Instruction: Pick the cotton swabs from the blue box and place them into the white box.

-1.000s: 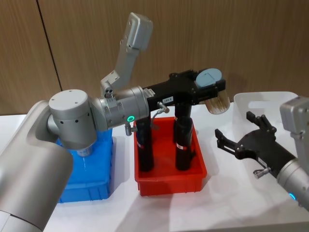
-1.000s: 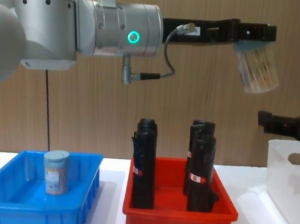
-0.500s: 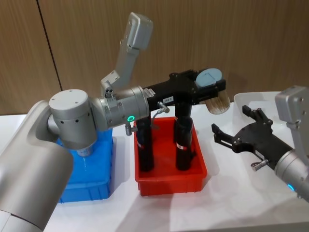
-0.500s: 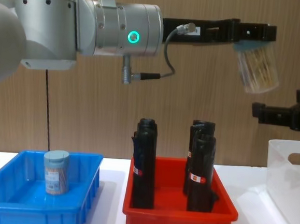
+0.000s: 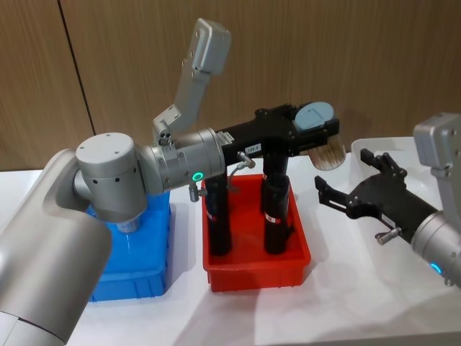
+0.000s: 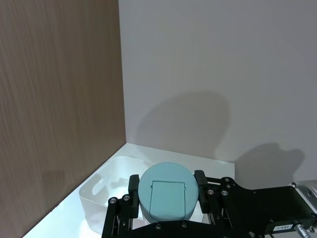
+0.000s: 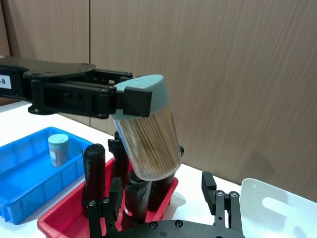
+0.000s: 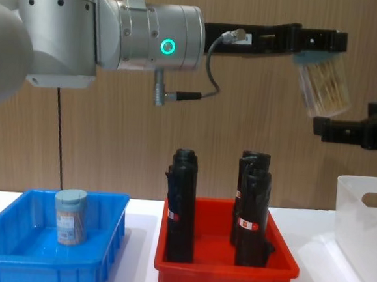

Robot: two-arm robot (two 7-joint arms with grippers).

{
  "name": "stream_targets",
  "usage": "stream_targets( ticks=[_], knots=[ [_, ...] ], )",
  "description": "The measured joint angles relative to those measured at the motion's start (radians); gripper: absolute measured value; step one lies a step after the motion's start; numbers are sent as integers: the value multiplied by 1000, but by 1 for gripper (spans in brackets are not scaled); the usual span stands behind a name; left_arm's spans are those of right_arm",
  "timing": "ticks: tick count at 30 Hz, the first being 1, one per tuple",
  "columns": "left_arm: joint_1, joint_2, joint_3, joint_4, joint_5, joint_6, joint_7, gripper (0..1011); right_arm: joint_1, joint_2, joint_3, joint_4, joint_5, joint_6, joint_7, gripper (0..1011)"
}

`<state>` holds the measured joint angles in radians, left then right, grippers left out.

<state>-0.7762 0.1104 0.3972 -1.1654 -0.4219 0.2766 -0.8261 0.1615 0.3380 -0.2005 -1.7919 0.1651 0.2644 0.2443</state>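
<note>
My left gripper (image 5: 318, 132) is shut on a jar of cotton swabs (image 5: 325, 150), gripping it by its pale blue lid (image 6: 166, 191) and holding it tilted, high above the right end of the red bin. The same jar (image 8: 323, 86) hangs well above the table in the chest view. My right gripper (image 5: 346, 174) is open, just right of and slightly below that jar, in front of the white box (image 5: 382, 143). A second jar of cotton swabs (image 8: 70, 216) stands upright in the blue box (image 8: 9, 257) at the left.
A red bin (image 5: 252, 270) with several tall black rolls (image 5: 274, 209) stands between the blue box and the white box (image 8: 365, 220). My left arm stretches across above the rolls. A wooden wall closes the back.
My right gripper has risen and moved left, closer to the held jar. The left arm and its jar have stayed put.
</note>
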Motion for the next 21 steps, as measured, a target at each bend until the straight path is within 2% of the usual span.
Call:
stream_targets(
  ticks=[21],
  knots=[
    [0, 0, 0, 0, 0, 0, 0, 671, 45, -11, -2, 17, 0, 38, 42, 1001]
  ],
)
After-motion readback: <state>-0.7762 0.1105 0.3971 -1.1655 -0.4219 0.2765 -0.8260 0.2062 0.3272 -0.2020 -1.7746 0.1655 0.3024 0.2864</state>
